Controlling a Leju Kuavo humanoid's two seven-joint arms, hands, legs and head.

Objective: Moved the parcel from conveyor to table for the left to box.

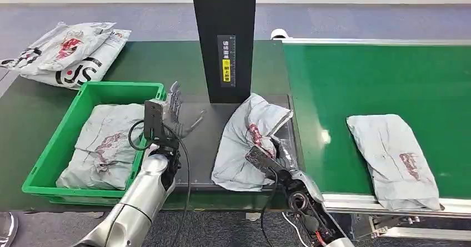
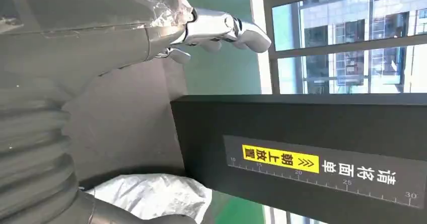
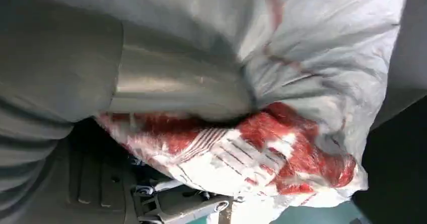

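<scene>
A crumpled grey parcel (image 1: 242, 141) with red print lies on the dark table plate (image 1: 201, 141), its right edge by the conveyor (image 1: 366, 80). My right hand (image 1: 275, 154) touches its near right side; up close the thick thumb (image 3: 176, 90) presses into the wrap of the parcel (image 3: 312, 58). My left hand (image 1: 173, 109) hovers over the plate's left part beside the green box (image 1: 50, 152), fingers spread and holding nothing. In the left wrist view the left hand (image 2: 221, 30) stretches out, with the parcel (image 2: 151, 196) off to its side.
The green box holds one grey parcel (image 1: 105, 144). A second grey parcel (image 1: 395, 158) lies on the conveyor at the right. A black scanner post (image 1: 224, 41) stands behind the plate. Several white bags (image 1: 69, 53) lie at the back left.
</scene>
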